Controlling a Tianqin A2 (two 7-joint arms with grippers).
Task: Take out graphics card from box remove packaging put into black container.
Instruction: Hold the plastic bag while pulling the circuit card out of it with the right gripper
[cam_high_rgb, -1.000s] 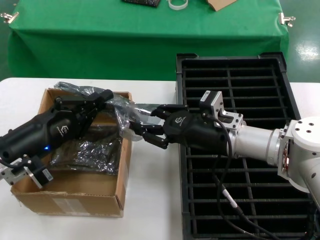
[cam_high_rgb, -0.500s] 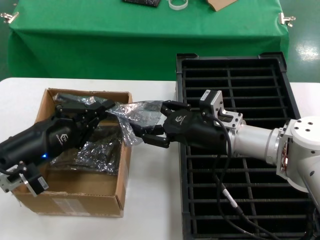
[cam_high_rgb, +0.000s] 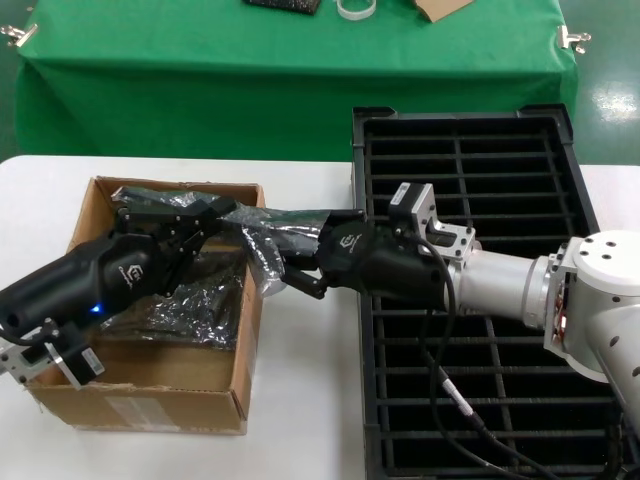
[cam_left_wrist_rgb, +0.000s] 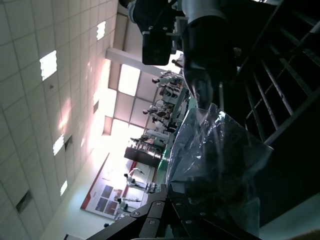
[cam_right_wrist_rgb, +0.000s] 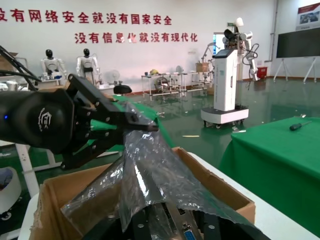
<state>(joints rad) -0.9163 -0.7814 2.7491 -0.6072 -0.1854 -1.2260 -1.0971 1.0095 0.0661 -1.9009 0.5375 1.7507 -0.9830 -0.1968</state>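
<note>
The brown box (cam_high_rgb: 150, 400) stands on the white table at the left. Over its far right corner my left gripper (cam_high_rgb: 222, 213) is shut on one end of the packaging (cam_high_rgb: 262, 238), a wrinkly translucent bag. The bag stretches across to my right gripper (cam_high_rgb: 300, 266), which hangs between the box and the black container (cam_high_rgb: 500, 160). In the right wrist view the bag (cam_right_wrist_rgb: 150, 175) drapes over my right gripper (cam_right_wrist_rgb: 175, 220). The graphics card's silver bracket with its blue port (cam_right_wrist_rgb: 187, 233) shows between the jaws there. My left gripper (cam_left_wrist_rgb: 168, 192) pinches the bag's edge (cam_left_wrist_rgb: 215, 160).
More shiny bags (cam_high_rgb: 190, 300) lie inside the box. A green-clothed table (cam_high_rgb: 250, 80) stands behind. The right arm (cam_high_rgb: 500, 285) and its cable (cam_high_rgb: 450, 385) lie across the container's slots. White tabletop (cam_high_rgb: 300, 400) shows between box and container.
The left gripper drew back a little over the box, keeping its hold on the bag. The right gripper shifted left toward the box, and the bag now lies stretched between them.
</note>
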